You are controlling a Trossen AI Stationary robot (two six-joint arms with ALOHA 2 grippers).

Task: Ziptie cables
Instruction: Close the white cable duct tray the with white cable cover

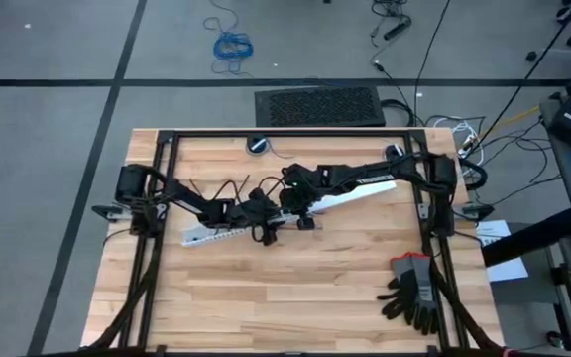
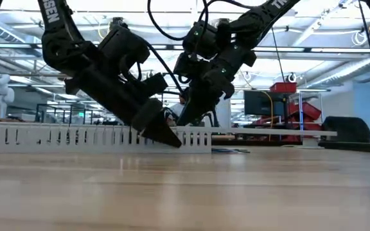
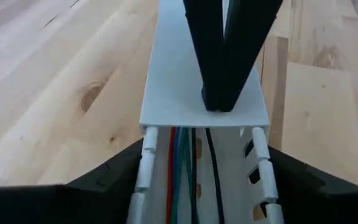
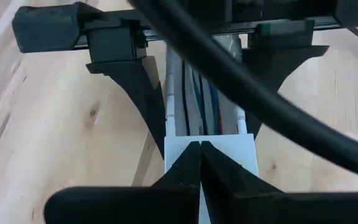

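Note:
A white slotted duct (image 1: 216,236) lies slantwise across the middle of the table. The cables (image 3: 184,180), thin red, blue, green and black wires, run along inside its open stretch. A white cover (image 3: 179,81) closes the duct's farther stretch. My left gripper (image 1: 266,235) straddles the open duct just before the cover's edge. My right gripper (image 1: 303,220) is shut, its tips set down on the cover's end (image 4: 235,149). No ziptie shows in any view. My left gripper has the duct between its two fingers, one against each slotted side wall (image 3: 143,168), slanting down from the table's left and across the duct. The duct stays flat on the table. My right gripper presses its shut fingertips (image 3: 219,93) down on the cover's top near its open-side edge (image 4: 179,144), slanting from above.
A pair of dark work gloves (image 1: 412,293) lies near the table's front right corner. The black arm frame's rails (image 1: 434,228) run along both sides and the far edge. Bare wood spreads toward the near edge.

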